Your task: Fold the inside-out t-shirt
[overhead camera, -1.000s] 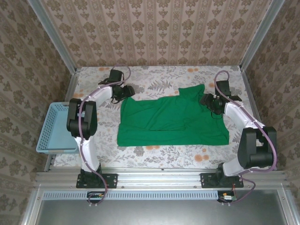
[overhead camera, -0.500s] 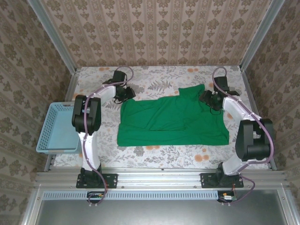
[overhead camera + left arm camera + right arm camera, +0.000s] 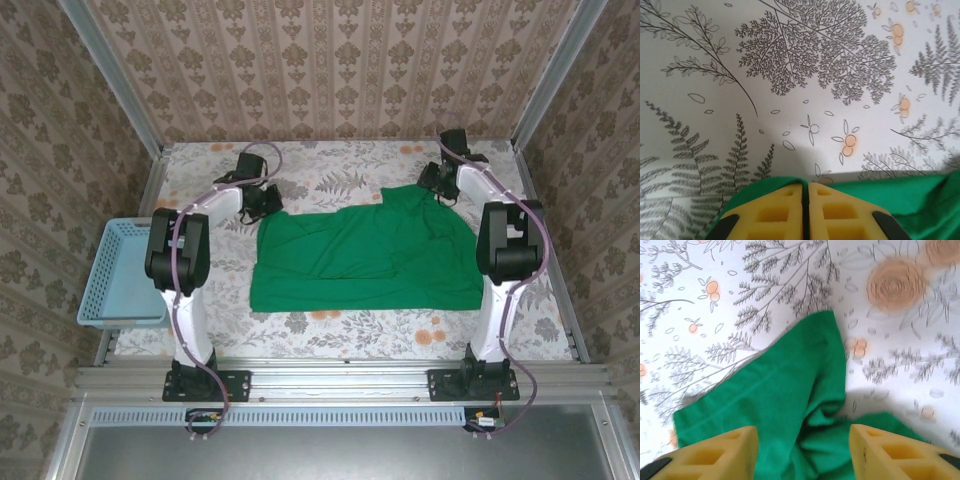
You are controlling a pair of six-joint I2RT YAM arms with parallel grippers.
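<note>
The inside-out t-shirt (image 3: 365,255) lies spread across the middle of the floral table, bright green, with one sleeve pointing to the far right. My left gripper (image 3: 262,203) sits at the shirt's far left corner. In the left wrist view its yellow fingers (image 3: 775,210) are pressed together, with green cloth (image 3: 920,195) caught in the slit and spreading out to the right. My right gripper (image 3: 436,185) hovers over the far right sleeve. In the right wrist view the right gripper (image 3: 802,432) stands open with rumpled green cloth (image 3: 790,375) lying between its spread fingers.
A light-blue plastic basket (image 3: 120,275) hangs off the table's left edge. Patterned walls and metal rails (image 3: 545,215) close in the table at the back and sides. Bare tablecloth (image 3: 340,330) runs along the near side of the shirt.
My left gripper has shut on the shirt's far left corner. The right arm has swung from the shirt's right side toward the far right sleeve, its jaws a little narrower.
</note>
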